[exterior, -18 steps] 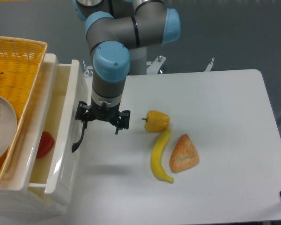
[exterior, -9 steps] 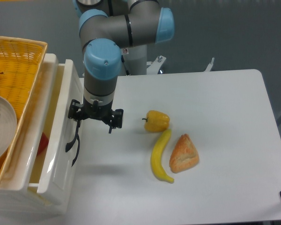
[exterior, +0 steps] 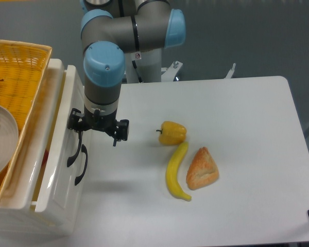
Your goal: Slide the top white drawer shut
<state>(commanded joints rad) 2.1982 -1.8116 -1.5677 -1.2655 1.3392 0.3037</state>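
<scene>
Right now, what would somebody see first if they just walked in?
The big grey and blue arm at the left, with its gripper low against the front of the white drawer, which is nearly shut. Next, the yellow pepper, banana and bread in the middle of the white table.

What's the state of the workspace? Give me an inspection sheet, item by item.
Surface: white table, mostly bare.
Job's things: top white drawer nearly closed, a narrow gap left; black handle faces the pincer.
Clutter: yellow pepper, banana, pastry; yellow wicker basket holding a plate.
Grippers: pincer open, at the drawer front, holding nothing.
Cables: nothing seen.
Surroundings: grey floor.
</scene>
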